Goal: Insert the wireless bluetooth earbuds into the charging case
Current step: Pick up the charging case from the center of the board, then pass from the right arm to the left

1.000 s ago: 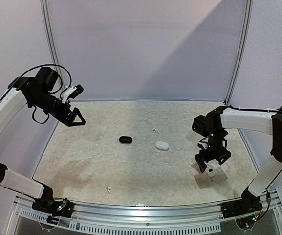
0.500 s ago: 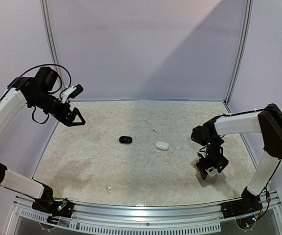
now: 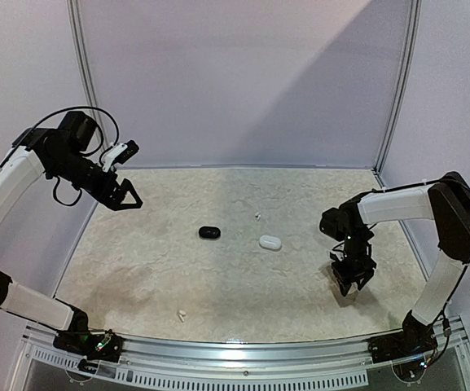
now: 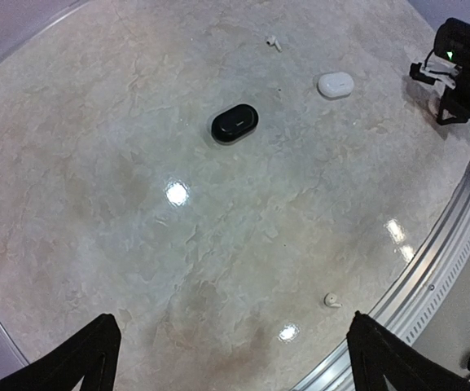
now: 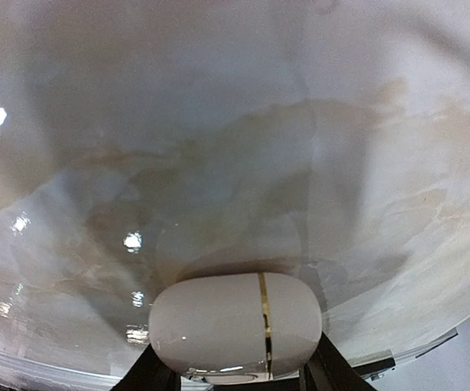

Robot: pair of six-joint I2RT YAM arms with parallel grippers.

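Legible text, labels, brands, numbers, signs: none in any of the three views; white case [image 5: 235, 326], seen close in the right wrist view, carries only a plain gold seam line and no lettering; black case [image 4: 235, 123] too small to show any marking.

Black case [image 3: 209, 232] near white case [image 3: 270, 242] on table [image 3: 137, 252], tiny white earbud [image 3: 257, 216] behind

The right claw [image 3: 351, 283] has dropped lower and closed its jaws in around the white case [image 5: 235, 324].
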